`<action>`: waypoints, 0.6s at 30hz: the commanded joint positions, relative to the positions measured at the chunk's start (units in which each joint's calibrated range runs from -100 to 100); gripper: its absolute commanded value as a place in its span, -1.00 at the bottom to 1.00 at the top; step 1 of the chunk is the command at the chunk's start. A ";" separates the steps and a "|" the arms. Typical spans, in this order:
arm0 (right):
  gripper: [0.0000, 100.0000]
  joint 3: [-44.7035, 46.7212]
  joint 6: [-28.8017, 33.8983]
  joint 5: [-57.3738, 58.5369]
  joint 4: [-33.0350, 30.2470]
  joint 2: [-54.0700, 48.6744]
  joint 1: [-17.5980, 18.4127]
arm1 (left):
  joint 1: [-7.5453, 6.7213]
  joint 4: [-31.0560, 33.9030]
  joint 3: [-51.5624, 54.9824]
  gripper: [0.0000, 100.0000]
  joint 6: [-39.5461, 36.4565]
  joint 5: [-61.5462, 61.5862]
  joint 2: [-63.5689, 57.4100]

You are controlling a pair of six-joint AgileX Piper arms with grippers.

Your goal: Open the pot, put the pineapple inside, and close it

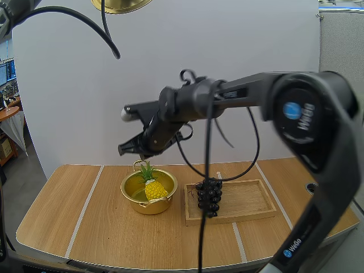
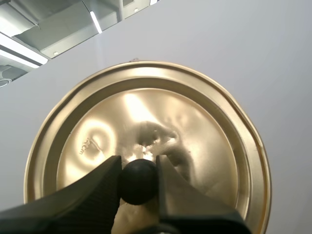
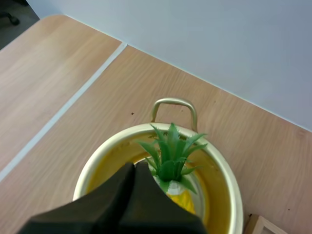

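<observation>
A golden pot [image 1: 133, 199] stands open on the table, left of the middle, with a yellow pineapple [image 1: 154, 187] upright inside it. Its green crown [image 3: 170, 158] rises above the rim [image 3: 95, 163]. My right gripper [image 1: 126, 149] hangs just above the pot's back edge, and its fingers [image 3: 134, 170] lie together as one dark wedge, shut on nothing. High over the table is the golden lid [image 1: 121, 4]. My left gripper [image 2: 139, 168] is shut on the lid's black knob [image 2: 139, 181], and the lid's underside [image 2: 146, 117] faces away from the fingers.
A wooden tray [image 1: 250, 200] lies right of the pot with a bunch of dark grapes [image 1: 209, 197] at its left end. Bare wooden tabletop [image 1: 62, 210] with pale stripes spreads left of and in front of the pot. A white wall stands behind.
</observation>
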 commanded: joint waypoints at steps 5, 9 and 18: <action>-1.00 -2.06 -0.28 -3.14 -0.77 5.38 0.02 | -0.09 0.28 -0.58 -1.00 -0.56 -1.97 -0.63; -1.00 -2.81 -0.28 -4.28 -1.16 7.26 0.02 | -0.09 0.28 -0.58 -1.00 -0.56 -1.97 -0.63; -1.00 -2.81 -0.28 -4.74 -3.90 10.39 -0.18 | -0.09 0.28 -0.58 -1.00 -0.56 -1.97 -0.63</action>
